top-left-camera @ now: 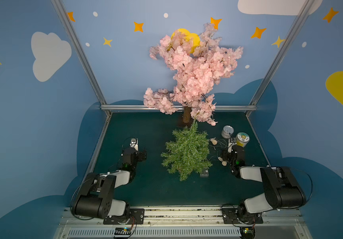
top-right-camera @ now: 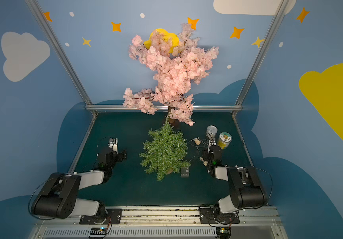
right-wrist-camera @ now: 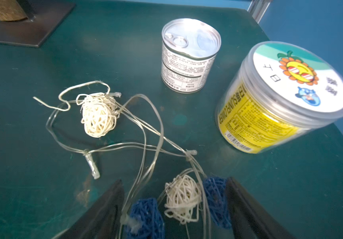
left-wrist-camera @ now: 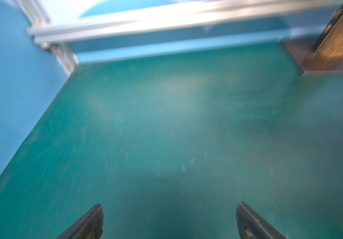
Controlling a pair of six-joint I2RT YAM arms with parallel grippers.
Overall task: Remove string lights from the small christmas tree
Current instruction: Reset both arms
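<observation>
Left gripper (left-wrist-camera: 169, 204): its fingers are spread wide with nothing in them, over bare green mat (top-left-camera: 145, 190), well apart from the tree. If you swing it in fast, it could bump the branches
Small christmas tree (top-left-camera: 187, 153): it stands in the middle of the mat and looks bare of balls. It looks light, so a tug on a caught wire could tip it over
Clear box (top-left-camera: 204, 172): it lies on the mat just beside the tree's foot, touching the low needles. I cannot tell if its wire is caught under a branch. If you pull the lights far, the box may drag and snag there
String lights (right-wrist-camera: 98, 115): the wire and balls lie in a loose heap on the mat, to the right of the tree. The loops cross, so they could knot or hook on a finger
Right gripper (right-wrist-camera: 174, 180): its fingers stand apart with two blue balls and a cream ball between them. I cannot tell if they squeeze the bunch or sit loose around it. If you lift now, a loop may come up with you
Tin can (right-wrist-camera: 189, 60) and jar (right-wrist-camera: 280, 99): both stand just beside the right arm. A wide turn or a dragged wire could knock them down
</observation>
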